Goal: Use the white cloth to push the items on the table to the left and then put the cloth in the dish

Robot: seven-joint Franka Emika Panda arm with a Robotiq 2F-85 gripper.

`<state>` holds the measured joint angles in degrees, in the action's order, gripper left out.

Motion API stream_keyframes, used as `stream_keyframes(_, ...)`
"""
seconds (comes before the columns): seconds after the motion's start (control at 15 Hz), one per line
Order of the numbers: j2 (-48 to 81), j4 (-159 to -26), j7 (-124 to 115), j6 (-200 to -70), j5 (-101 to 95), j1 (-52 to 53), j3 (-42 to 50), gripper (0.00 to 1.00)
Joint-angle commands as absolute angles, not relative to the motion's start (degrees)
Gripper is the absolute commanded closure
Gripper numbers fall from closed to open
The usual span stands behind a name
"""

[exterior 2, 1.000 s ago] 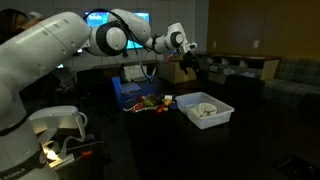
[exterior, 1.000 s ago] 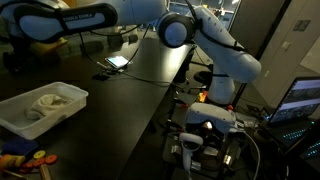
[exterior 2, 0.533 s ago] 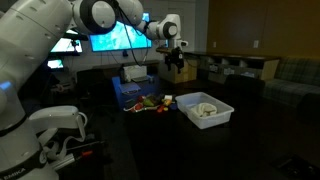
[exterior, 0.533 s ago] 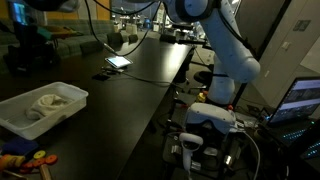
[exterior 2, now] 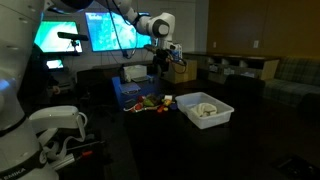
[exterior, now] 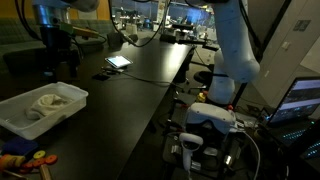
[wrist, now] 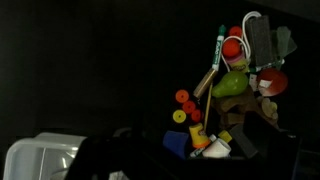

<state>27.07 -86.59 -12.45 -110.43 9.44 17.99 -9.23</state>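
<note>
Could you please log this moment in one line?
gripper: high above toys, jaws open | cloth: in dish | toys: piled beside dish

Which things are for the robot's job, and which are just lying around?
For the job:
cloth
dish, with the cloth in it
toys
gripper

Just lying around:
phone
blue box
screens

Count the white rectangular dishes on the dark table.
1: the white rectangular plastic dish on the dark table, holding the crumpled white cloth, beside the pile of colourful small items. No other shows.
</note>
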Motion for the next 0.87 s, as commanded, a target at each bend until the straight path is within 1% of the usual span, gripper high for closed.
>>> stream_keyframes(0.0, 17.71, -100.39, -14.75, -114.81, 12.94, 16.19, -9.82, 0.0)
stream_keyframes(0.27, 10.4, -112.23, -16.63, -121.08, 11.68, 15.41, -9.0, 0.0)
stream_keyframes(0.67, -1.51, -131.51, -15.23, -135.57, 8.2, 12.59, -8.13, 0.0)
stream_keyframes(0.73, 5.08, -123.4, -16.12, -130.79, 8.88, 12.89, -9.0, 0.0)
stream_keyframes(0.8, 3.29, -126.27, -15.98, -132.55, 8.69, 12.42, -8.96, 0.0)
